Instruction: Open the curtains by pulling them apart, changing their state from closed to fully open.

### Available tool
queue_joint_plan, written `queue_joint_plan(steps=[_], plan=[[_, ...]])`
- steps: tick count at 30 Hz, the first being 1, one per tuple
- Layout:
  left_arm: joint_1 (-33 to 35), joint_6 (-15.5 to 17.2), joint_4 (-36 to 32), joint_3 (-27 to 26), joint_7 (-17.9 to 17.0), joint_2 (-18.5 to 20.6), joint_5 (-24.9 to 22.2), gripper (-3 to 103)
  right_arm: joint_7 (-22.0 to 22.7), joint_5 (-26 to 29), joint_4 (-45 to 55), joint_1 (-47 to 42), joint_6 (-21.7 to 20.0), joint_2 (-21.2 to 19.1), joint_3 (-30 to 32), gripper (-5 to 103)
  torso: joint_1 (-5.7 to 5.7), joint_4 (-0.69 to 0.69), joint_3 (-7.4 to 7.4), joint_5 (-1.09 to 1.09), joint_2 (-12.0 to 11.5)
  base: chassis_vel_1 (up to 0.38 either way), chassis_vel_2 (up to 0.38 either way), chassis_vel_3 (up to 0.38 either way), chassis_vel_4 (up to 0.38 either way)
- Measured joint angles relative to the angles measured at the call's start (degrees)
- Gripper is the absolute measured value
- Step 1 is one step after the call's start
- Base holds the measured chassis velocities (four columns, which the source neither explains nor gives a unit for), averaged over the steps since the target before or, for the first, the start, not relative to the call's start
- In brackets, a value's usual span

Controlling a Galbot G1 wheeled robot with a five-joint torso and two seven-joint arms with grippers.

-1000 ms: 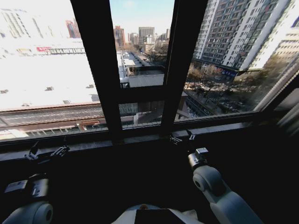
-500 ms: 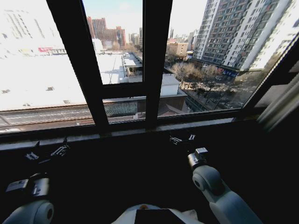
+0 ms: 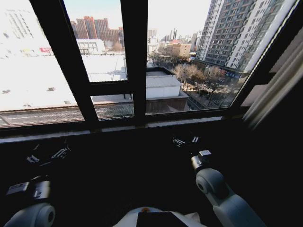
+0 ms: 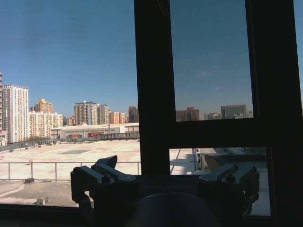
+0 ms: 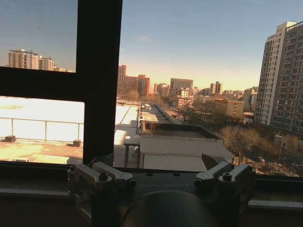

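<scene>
While your left gripper (image 4: 163,177) and right gripper (image 5: 161,177) hang spread and empty below the sill, the sheer white pleated curtain (image 3: 277,82) seems gathered far right, glass uncovered.

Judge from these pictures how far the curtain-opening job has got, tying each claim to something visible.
Done, apparently: the window panes are uncovered, and a curtain hangs bunched along the right edge of the frame. In hand: nothing; the left gripper and right gripper sit low before the sill, both open and empty. Left: I cannot tell where the other panel hangs.
</scene>
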Motion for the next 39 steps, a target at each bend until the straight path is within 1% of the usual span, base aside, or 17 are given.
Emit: queue_joint_plan(steps=[4,7,8,12,15,19,21,22,23,24,26,27,31,37,39], plan=[[0.0,-0.5,0.2,-0.2,0.0,0.0,-0.1,100,-0.1,-0.6,0.0,0.0,0.4,0.1,-0.1,100,0.00,0.00,0.00,0.05,0.0,-0.103,-0.389,0.126,0.400],[0.0,-1.0,0.4,-0.2,0.1,0.2,-0.1,100,-0.2,-1.5,0.0,0.0,1.3,0.2,-0.3,100,0.04,0.00,0.02,0.03,0.0,-0.044,-0.327,0.069,0.339],[-0.2,-1.0,0.4,-0.2,0.1,0.3,-0.1,100,-0.2,-1.7,0.0,0.0,1.4,0.2,-0.3,100,0.04,0.01,0.01,0.06,0.0,0.125,-0.229,-0.023,0.235],[-0.6,-1.0,0.5,-0.2,0.0,0.6,-0.2,100,-0.3,-1.9,0.0,-0.1,1.5,0.3,-0.3,100,0.04,0.01,0.01,0.05,0.0,0.162,-0.213,-0.072,0.231],[-1.0,-1.0,0.8,-0.1,0.0,1.1,-0.3,100,-0.3,-2.2,0.0,-0.4,1.7,0.3,-0.3,100,0.04,0.00,0.01,-0.05,0.0,0.236,-0.233,-0.282,0.229],[-1.0,-1.3,0.9,-0.2,-0.1,1.0,-0.4,100,-0.2,-2.3,-0.2,-0.4,1.7,0.5,-0.3,100,0.02,-0.01,0.00,0.02,0.0,0.344,-0.291,-0.428,0.267],[-0.7,-2.0,1.2,-0.4,-0.1,0.9,-0.5,100,-0.1,-2.4,-0.7,-0.2,3.0,0.8,-0.4,100,0.00,-0.01,0.00,-0.03,0.0,0.406,-0.362,-0.397,0.367],[-0.7,-2.0,1.2,-0.4,-0.1,0.9,-0.5,100,-0.1,-2.4,-0.7,-0.2,3.0,0.8,-0.4,100,0.00,-0.01,0.00,-0.03,0.0,0.389,-0.362,-0.397,0.397],[-0.6,-2.2,1.3,-0.5,-0.1,0.7,-0.6,100,-0.1,-2.6,-0.9,-0.2,3.4,0.9,-0.4,100,-0.04,0.00,-0.01,-0.01,0.0,0.389,-0.337,-0.374,0.397],[-0.5,-2.5,1.3,-0.7,-0.2,0.7,-0.7,100,-0.2,-2.7,-1.0,-0.1,3.6,0.9,-0.5,100,-0.06,0.03,-0.03,0.09,0.1,0.378,-0.337,-0.270,0.332],[-0.4,-2.6,1.4,-0.8,-0.2,0.7,-0.9,100,-0.3,-2.7,-1.0,-0.1,3.7,1.0,-0.7,100,-0.07,0.04,-0.04,0.01,0.1,0.241,-0.259,-0.219,0.265],[-0.4,-2.6,1.4,-0.8,-0.2,0.7,-0.9,100,-0.3,-2.7,-1.0,-0.1,3.7,1.0,-0.7,100,-0.07,0.04,-0.04,0.01,0.1,0.241,-0.259,-0.169,0.265],[-0.4,-3.1,1.4,-0.8,-0.2,0.7,-1.4,100,-0.5,-2.8,-0.7,-0.3,3.7,1.2,-0.8,100,-0.06,-0.03,-0.02,0.02,0.0,0.035,-0.050,-0.073,0.094],[-0.4,-4.1,1.7,-0.7,-0.3,0.6,-1.8,100,-0.5,-2.9,-0.2,-0.6,3.7,1.1,-0.7,100,0.10,0.01,0.05,0.03,-0.1,-0.018,0.021,0.025,-0.018],[-0.2,-5.0,1.8,-0.7,-0.3,0.6,-1.9,100,-0.5,-3.1,0.1,-0.8,3.7,1.2,-0.7,100,0.11,0.01,0.04,0.03,-0.1,-0.056,0.052,0.048,-0.047]])
